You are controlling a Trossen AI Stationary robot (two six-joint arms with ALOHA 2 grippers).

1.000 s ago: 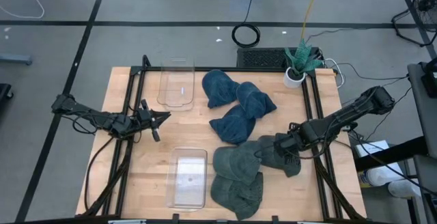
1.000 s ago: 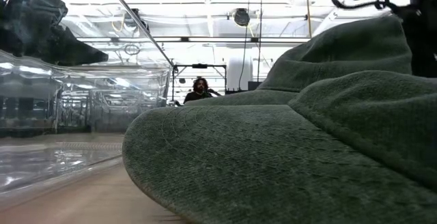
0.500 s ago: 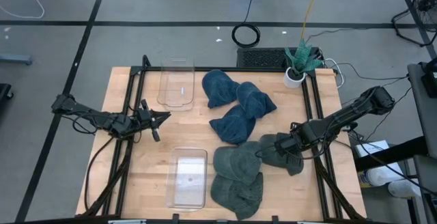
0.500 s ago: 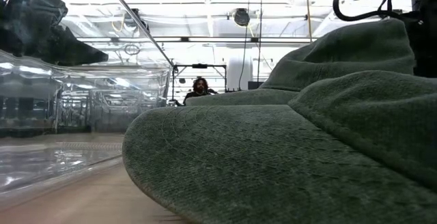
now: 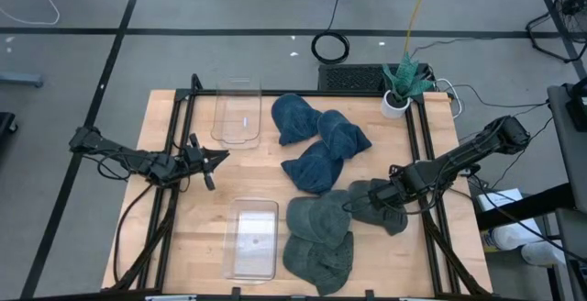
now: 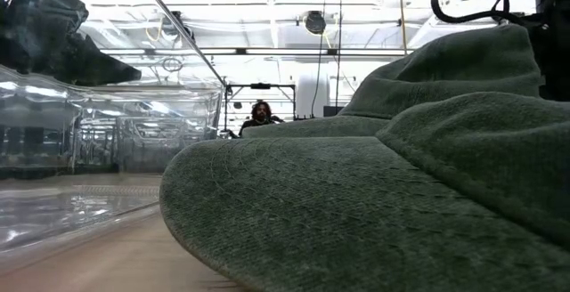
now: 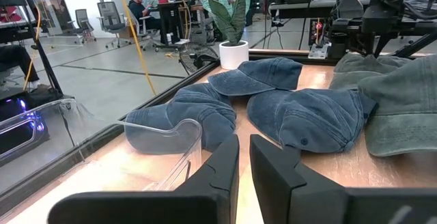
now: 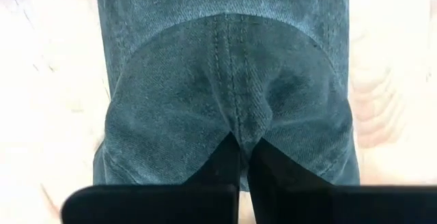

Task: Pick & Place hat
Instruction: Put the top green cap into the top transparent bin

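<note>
Three green hats lie at the table's near middle and right, and my right gripper [image 5: 391, 196] is shut on the rightmost one [image 5: 371, 211]. In the right wrist view this hat [image 8: 225, 67] fills the picture below my right gripper [image 8: 244, 157]. The other green hats [image 5: 316, 217] [image 5: 318, 257] rest flat beside it. Blue hats [image 5: 295, 117] [image 5: 342, 136] [image 5: 312, 168] lie in a heap at the far middle. My left gripper [image 5: 220, 158] waits level at the table's left, slightly open and empty; the left wrist view shows my left gripper [image 7: 244, 162] the same way. My right gripper pinches a small raised fold of the green hat's crown cloth at the stitched seam [image 8: 240, 125] between its two fingers. The fingers come from above, pointing down. The hat lies on the table, its crown up.
Two clear plastic bins stand on the table's left half, one far [image 5: 237, 113] and one near [image 5: 252, 239]. A potted plant [image 5: 401, 85] stands at the far right corner. Black rails [image 5: 424, 154] run along both sides of the table. A person [image 6: 260, 114] sits far behind the table.
My right gripper has shut on the green hat's crown without shifting over the table. The cloth under it has been drawn in a little, and the hat stays on the table.
</note>
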